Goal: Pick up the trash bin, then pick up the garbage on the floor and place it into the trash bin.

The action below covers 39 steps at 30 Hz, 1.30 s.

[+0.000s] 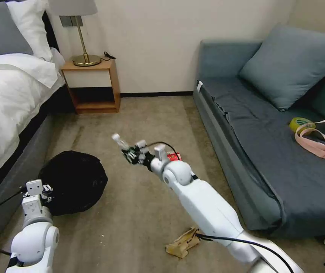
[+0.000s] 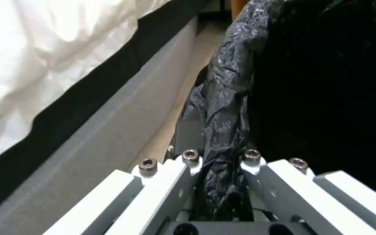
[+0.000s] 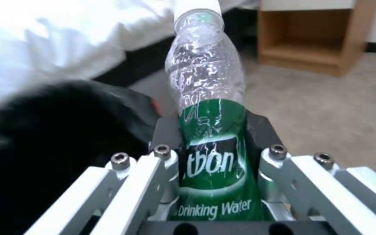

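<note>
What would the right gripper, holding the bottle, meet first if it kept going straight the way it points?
Probably the bed. The right gripper holds the bottle pointing left, past the far side of the trash bin; depth is unclear, so it might graze the bin's rim first.

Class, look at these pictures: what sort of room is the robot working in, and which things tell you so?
Most likely a bedroom, perhaps in a hotel: a bed with white linen, a bedside table with a lamp, and a sofa.
</note>
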{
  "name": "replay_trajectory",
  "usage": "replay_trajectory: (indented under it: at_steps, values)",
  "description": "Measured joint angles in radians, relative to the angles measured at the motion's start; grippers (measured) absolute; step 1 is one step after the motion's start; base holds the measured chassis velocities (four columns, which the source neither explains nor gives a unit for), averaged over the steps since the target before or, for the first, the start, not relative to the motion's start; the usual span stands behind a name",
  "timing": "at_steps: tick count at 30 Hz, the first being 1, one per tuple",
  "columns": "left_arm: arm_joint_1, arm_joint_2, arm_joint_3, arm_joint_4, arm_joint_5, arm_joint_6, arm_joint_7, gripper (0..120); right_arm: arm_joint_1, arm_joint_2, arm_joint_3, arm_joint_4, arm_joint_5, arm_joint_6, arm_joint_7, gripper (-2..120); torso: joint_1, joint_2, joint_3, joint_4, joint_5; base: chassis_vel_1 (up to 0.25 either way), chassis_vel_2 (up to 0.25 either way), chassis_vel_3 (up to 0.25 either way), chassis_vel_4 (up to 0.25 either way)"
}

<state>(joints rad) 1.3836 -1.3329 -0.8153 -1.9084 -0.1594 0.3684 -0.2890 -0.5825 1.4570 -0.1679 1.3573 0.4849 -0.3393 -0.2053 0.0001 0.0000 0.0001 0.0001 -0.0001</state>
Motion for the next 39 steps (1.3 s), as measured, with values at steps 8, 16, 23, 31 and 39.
replay_trajectory:
  at_steps: [8,16,23,31,39]
  values:
    - [-0.059,-0.038,0.078,0.033,0.046,0.001,-0.001,2,-0.008,0.064,-0.071,0.032,0.064,0.032,-0.055,21,0.000,0.000,0.000,-0.0001,-0.0001,0.000,0.000,0.000,0.000]
    - [-0.086,-0.061,0.135,0.034,0.062,0.014,-0.004,2,-0.033,0.096,-0.132,-0.008,0.055,0.099,-0.077,21,0.000,0.000,0.000,-0.0002,0.0000,0.000,0.000,0.000,0.000]
    - [-0.089,-0.073,0.148,0.032,0.061,0.018,-0.004,2,-0.041,0.100,-0.178,-0.075,0.033,0.144,-0.034,36,0.000,0.000,0.000,-0.0001,0.0000,0.000,0.000,0.000,0.000]
    - [-0.085,-0.075,0.149,0.032,0.060,0.018,-0.003,2,-0.056,0.100,-0.172,-0.099,0.017,0.163,-0.021,61,0.000,0.000,0.000,-0.0002,0.0001,0.000,0.000,0.000,0.000]
    - [-0.075,-0.072,0.143,0.031,0.058,0.014,-0.003,2,-0.065,0.089,-0.166,-0.100,-0.012,0.165,-0.018,90,0.000,0.000,0.000,0.0000,0.0001,0.000,0.000,0.000,0.000]
